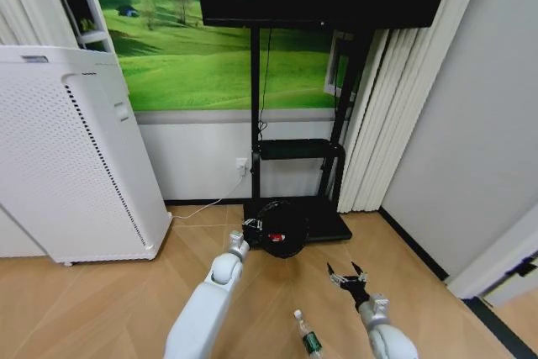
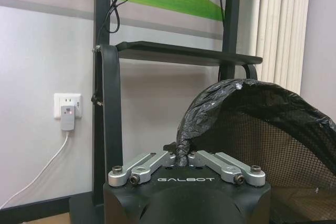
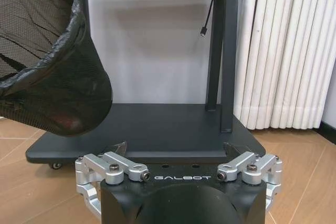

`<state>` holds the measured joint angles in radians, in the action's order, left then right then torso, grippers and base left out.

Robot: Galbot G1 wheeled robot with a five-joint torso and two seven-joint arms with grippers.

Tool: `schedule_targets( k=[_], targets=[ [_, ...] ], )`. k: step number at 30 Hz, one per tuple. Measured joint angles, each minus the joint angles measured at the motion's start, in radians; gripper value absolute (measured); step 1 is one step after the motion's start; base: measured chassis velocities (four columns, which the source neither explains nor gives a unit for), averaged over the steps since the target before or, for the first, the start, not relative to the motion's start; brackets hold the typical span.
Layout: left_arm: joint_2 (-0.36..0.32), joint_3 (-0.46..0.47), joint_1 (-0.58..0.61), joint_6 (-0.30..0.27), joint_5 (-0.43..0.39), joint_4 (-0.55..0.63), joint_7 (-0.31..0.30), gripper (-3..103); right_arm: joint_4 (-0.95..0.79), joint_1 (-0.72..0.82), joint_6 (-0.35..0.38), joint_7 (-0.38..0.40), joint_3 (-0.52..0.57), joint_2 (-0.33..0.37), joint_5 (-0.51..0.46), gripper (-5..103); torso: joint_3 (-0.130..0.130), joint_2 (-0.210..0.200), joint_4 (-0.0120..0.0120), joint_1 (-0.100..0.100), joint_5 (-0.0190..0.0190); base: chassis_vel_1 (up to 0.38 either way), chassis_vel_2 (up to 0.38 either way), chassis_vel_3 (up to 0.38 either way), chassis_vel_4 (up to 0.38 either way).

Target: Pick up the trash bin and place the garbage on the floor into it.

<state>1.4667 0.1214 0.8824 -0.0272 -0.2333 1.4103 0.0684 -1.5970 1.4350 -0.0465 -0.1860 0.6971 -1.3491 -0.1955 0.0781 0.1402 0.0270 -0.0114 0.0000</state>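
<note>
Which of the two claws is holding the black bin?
The left gripper: its fingers are pinched on the rim of the trash bin, tilting it. The right gripper hangs open beside it, holding nothing.

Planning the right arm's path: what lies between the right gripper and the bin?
Bare floor only, per the head view, between the open right gripper and the bin, which the left gripper holds.
</note>
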Motion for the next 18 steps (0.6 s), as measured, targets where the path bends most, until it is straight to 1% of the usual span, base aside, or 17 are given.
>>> schedule_targets(
  k=[1, 5, 6, 7, 11, 12, 14, 15, 18],
  targets=[
    [0.000, 0.001, 0.000, 0.000, 0.000, 0.001, 0.000, 3, 0.005, 0.001, -0.007, -0.001, -0.004, 0.000, 0.006, 100, 0.000, 0.000, -0.0002, 0.000, -0.0003, 0.084, -0.061, -0.067, 0.042],
    [0.001, 0.002, 0.000, 0.001, -0.001, 0.004, 0.001, 3, 0.025, 0.006, -0.012, -0.008, -0.018, 0.008, 0.013, 100, 0.000, 0.000, 0.0001, 0.000, 0.0001, 0.040, -0.038, -0.040, 0.042],
    [0.002, 0.004, 0.001, 0.001, -0.001, 0.006, 0.001, 3, 0.053, 0.012, -0.015, -0.024, -0.031, 0.019, 0.022, 100, 0.000, 0.000, -0.0003, 0.000, -0.0001, 0.000, 0.000, 0.000, 0.000],
    [0.002, 0.004, 0.001, 0.001, -0.001, 0.006, 0.001, 3, 0.053, 0.012, -0.015, -0.024, -0.031, 0.019, 0.022, 100, 0.000, 0.000, -0.0003, 0.000, -0.0001, 0.000, 0.000, 0.000, 0.000],
    [0.003, 0.008, 0.007, 0.001, 0.000, 0.015, 0.001, 3, 0.121, 0.077, -0.046, -0.163, -0.077, 0.063, 0.050, 100, 0.000, 0.000, 0.0000, 0.000, -0.0001, 0.000, 0.000, 0.000, 0.000],
    [0.003, 0.008, 0.007, 0.001, 0.000, 0.015, 0.001, 3, 0.121, 0.077, -0.046, -0.163, -0.077, 0.063, 0.050, 100, 0.000, 0.000, 0.0000, 0.000, -0.0001, 0.000, 0.000, 0.000, 0.000],
    [0.005, 0.011, 0.009, 0.001, 0.001, 0.018, 0.001, 3, 0.152, 0.090, -0.083, -0.200, -0.093, 0.071, 0.071, 100, 0.000, 0.000, 0.0000, 0.000, -0.0001, 0.000, 0.000, 0.000, 0.000],
    [0.005, 0.011, 0.009, 0.001, 0.001, 0.018, 0.001, 3, 0.152, 0.090, -0.083, -0.200, -0.093, 0.071, 0.071, 100, 0.000, 0.000, 0.0000, 0.000, -0.0001, 0.000, 0.000, 0.000, 0.000],
    [0.008, 0.014, 0.015, 0.001, 0.004, 0.022, 0.001, 3, 0.206, 0.097, -0.150, -0.270, -0.118, 0.078, 0.113, 100, 0.000, 0.000, -0.0001, 0.000, -0.0001, 0.000, 0.000, 0.000, 0.000]
  ],
)
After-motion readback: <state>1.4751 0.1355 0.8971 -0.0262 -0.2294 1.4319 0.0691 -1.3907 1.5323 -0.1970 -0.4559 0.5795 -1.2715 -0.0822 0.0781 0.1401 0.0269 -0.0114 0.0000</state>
